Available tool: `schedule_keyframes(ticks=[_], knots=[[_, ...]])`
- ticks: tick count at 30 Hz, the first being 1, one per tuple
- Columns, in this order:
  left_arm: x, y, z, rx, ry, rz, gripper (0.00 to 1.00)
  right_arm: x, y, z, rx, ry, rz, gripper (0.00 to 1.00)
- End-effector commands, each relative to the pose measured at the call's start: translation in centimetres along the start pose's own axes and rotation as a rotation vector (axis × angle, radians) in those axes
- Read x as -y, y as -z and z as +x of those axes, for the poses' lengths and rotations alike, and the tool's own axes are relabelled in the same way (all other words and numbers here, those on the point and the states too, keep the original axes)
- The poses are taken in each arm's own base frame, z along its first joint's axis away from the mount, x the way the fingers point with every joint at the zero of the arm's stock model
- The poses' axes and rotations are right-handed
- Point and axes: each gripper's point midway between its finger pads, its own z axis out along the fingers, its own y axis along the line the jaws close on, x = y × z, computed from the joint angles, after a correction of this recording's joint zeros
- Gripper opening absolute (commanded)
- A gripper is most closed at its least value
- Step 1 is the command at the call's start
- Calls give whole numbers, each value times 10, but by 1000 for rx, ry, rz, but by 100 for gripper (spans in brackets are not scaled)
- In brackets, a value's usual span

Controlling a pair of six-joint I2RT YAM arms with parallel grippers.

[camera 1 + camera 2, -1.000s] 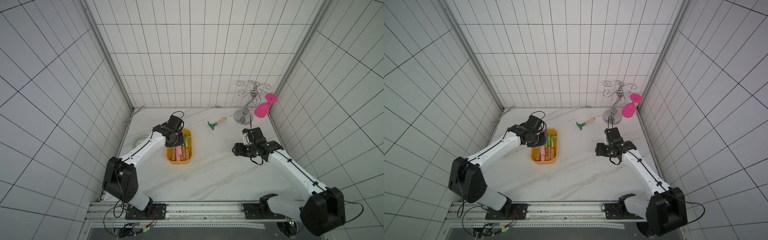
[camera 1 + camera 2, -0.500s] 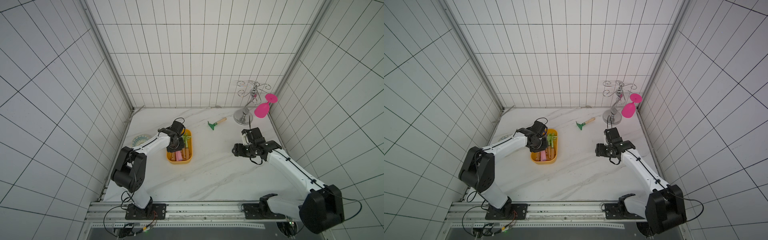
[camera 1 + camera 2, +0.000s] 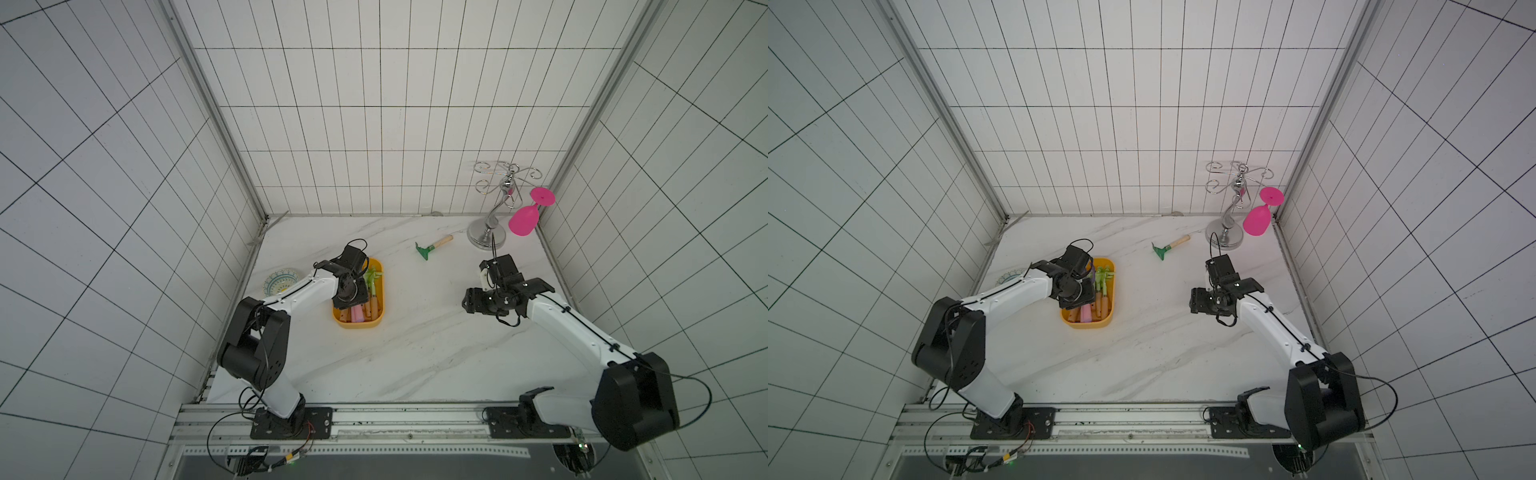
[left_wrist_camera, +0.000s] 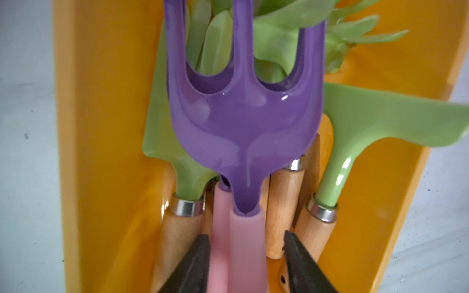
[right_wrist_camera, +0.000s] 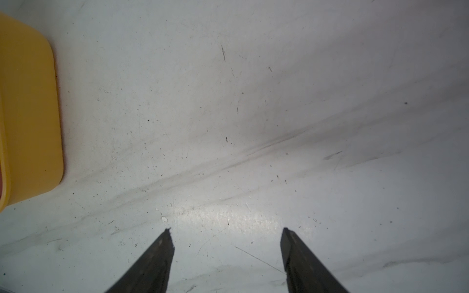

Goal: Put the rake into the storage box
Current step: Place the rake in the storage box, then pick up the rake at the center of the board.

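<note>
The left gripper [image 4: 245, 233], jaws parted, lets the purple pink-handled plastic rake [image 4: 243, 121] rest inside the yellow-orange plastic storage box [image 4: 106, 126]; the right gripper [image 5: 225, 229], near the box, gapes empty.

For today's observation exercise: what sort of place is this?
Probably a robot test booth: left arm and right arm bolted to a rail, tiled walls, toy tools in a storage box.

The marble table [image 3: 415, 353] bears the storage box [image 3: 381, 299], a rake [image 3: 432, 246] (green-headed), a plate [image 3: 279, 279] and a stand [image 3: 484, 240].
</note>
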Motion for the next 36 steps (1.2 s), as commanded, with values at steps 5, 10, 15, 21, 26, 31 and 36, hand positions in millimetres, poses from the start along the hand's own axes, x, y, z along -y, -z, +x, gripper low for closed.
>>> schedule_keyframes(ticks=[5, 10, 15, 21, 26, 31, 36], knots=[[11, 42, -21, 91, -42, 22, 62, -10, -8, -31, 48, 3, 15, 70], [29, 91, -43, 214, -135, 68, 65, -28, -23, -81, 82, 35, 23, 71], [18, 110, -53, 286, -191, 8, 67, -47, -61, -136, 92, 94, 39, 71], [4, 95, -48, 258, -218, -29, 67, -71, -106, -187, 132, 209, 8, 71], [-6, 85, -48, 245, -223, -43, 67, -86, -133, -204, 106, 253, -42, 70], [-10, 80, -49, 238, -235, -44, 67, -104, -150, -204, 87, 269, -105, 68], [-14, 73, -51, 215, -233, -45, 67, -121, -161, -194, 58, 297, -127, 65]])
